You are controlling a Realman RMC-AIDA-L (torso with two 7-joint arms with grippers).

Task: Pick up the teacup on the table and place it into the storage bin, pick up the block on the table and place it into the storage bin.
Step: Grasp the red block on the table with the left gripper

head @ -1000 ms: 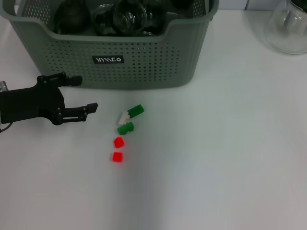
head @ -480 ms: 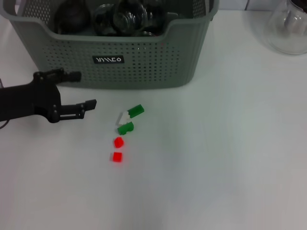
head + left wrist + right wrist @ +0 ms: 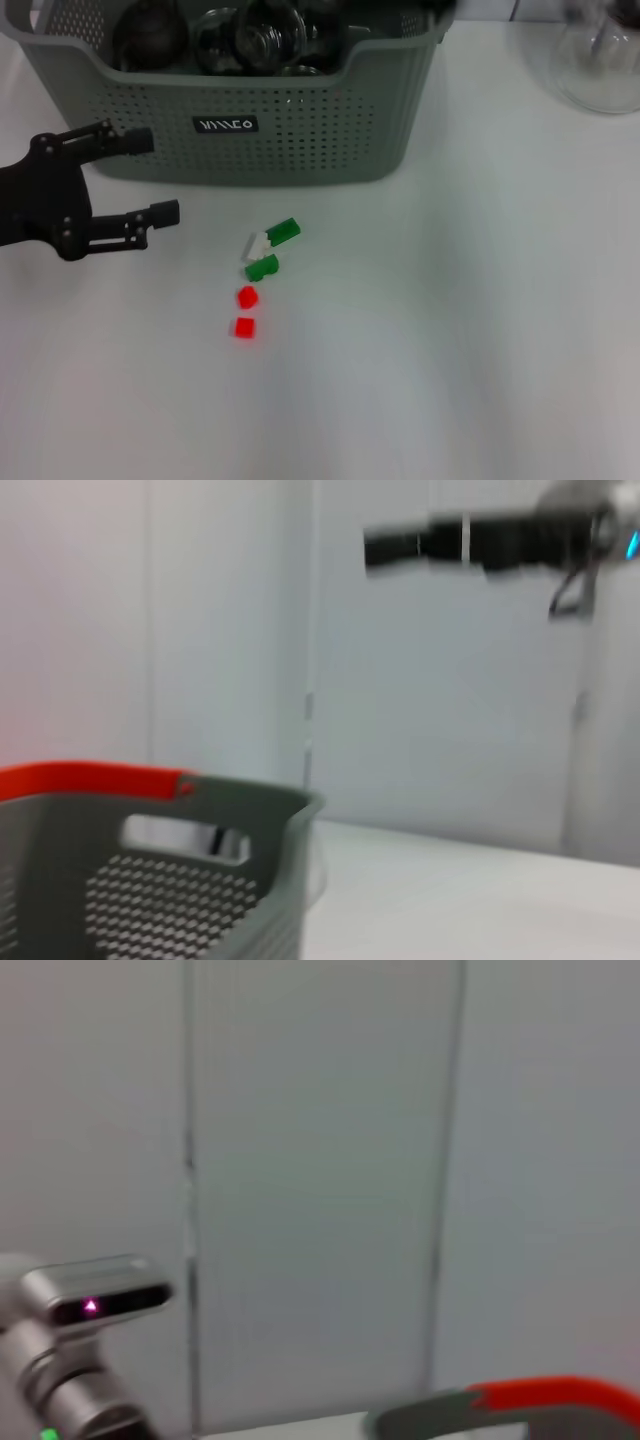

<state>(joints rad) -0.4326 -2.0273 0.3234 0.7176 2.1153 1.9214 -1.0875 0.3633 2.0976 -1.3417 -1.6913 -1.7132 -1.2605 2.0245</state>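
Storage bin (image 3: 300,130) sits at the table's far side, blocks (image 3: 262,262) loose in front. Left gripper (image 3: 140,178) spread, empty, beside the bin — risk: clipping its wall, or scattering the tight cluster on approach.

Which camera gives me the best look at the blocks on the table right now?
The head view: the green and white blocks and two red blocks lie in front of the storage bin, right of the open left gripper. Neither wrist view shows any blocks.
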